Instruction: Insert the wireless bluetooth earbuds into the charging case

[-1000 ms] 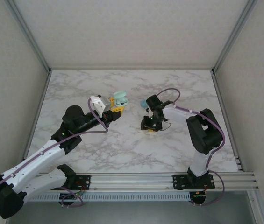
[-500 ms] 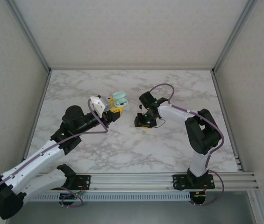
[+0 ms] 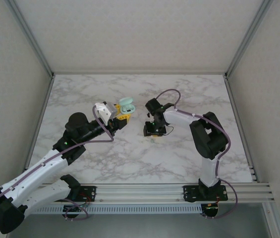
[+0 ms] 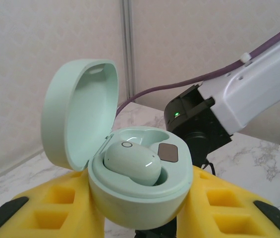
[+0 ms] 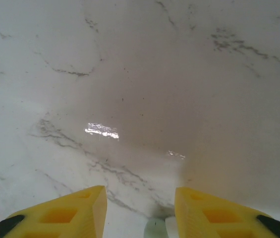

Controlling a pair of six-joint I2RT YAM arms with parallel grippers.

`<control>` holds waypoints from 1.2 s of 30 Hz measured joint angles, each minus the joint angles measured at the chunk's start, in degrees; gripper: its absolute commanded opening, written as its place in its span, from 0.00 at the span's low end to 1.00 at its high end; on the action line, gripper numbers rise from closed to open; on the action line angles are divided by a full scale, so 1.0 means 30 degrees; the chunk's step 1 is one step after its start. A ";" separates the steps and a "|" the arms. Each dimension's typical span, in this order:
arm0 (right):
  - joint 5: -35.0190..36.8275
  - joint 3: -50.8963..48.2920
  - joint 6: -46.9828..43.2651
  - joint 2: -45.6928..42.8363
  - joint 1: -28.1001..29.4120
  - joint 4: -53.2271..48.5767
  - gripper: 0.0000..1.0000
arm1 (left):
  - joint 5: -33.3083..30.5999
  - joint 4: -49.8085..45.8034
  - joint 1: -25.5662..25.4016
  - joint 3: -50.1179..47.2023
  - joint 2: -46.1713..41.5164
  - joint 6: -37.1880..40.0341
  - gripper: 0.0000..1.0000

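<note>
Left gripper (image 3: pixel 123 115) clamps the open charging case (image 4: pixel 135 193), one earbud (image 4: pixel 132 163) seated. Right gripper (image 5: pixel 139 196) has swung closer, pale second earbud (image 5: pixel 155 229) between its fingers, grip unclear — picking it up likely next.

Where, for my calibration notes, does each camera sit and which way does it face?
Top external: above and behind the bases, looking down on the marble table; both arms, left gripper and right gripper show.
Left wrist: behind the left gripper, looking along its yellow fingers at the open charging case, one earbud seated.
Right wrist: behind the right gripper, facing down at the table between its parted fingers.
Shared: top external and left wrist both show the charging case and the right arm.
</note>
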 measured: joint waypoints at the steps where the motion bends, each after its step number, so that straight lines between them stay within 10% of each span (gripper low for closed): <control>1: -0.0051 0.0095 -0.0117 0.0182 0.0000 -0.0029 0.42 | 0.0007 0.0000 0.0000 0.0000 0.0000 -0.0007 0.15; 36: -0.0299 -0.0197 -0.1508 -0.1217 0.0976 -0.3701 0.37 | -0.0058 -0.0087 0.0000 -0.0007 -0.0248 -0.0007 0.15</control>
